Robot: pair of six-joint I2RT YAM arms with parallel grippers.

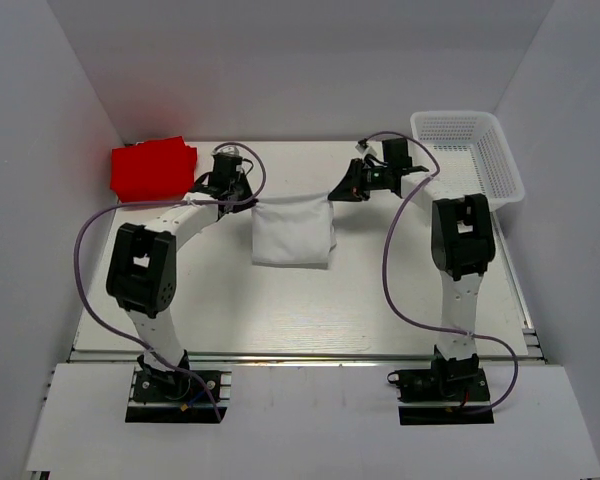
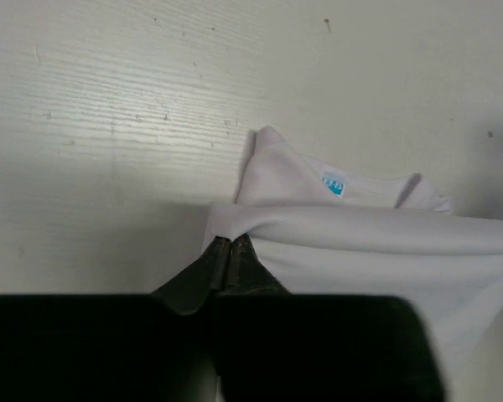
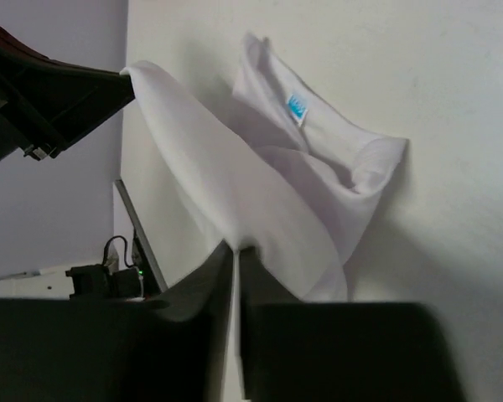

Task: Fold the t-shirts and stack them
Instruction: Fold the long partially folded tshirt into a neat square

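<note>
The white t-shirt [image 1: 292,232] hangs stretched between my two grippers near the table's back middle, its lower part resting on the table. My left gripper [image 1: 248,200] is shut on its left top corner; in the left wrist view the gripper [image 2: 228,241] pinches the shirt [image 2: 377,251]. My right gripper [image 1: 334,192] is shut on the right top corner; in the right wrist view the gripper [image 3: 236,249] clamps the shirt [image 3: 260,201], whose collar with a blue label [image 3: 297,107] lies on the table. The red t-shirt [image 1: 152,167] lies folded at the back left.
A white mesh basket [image 1: 470,155] stands at the back right corner. White walls enclose the table on three sides. Purple cables loop along both arms.
</note>
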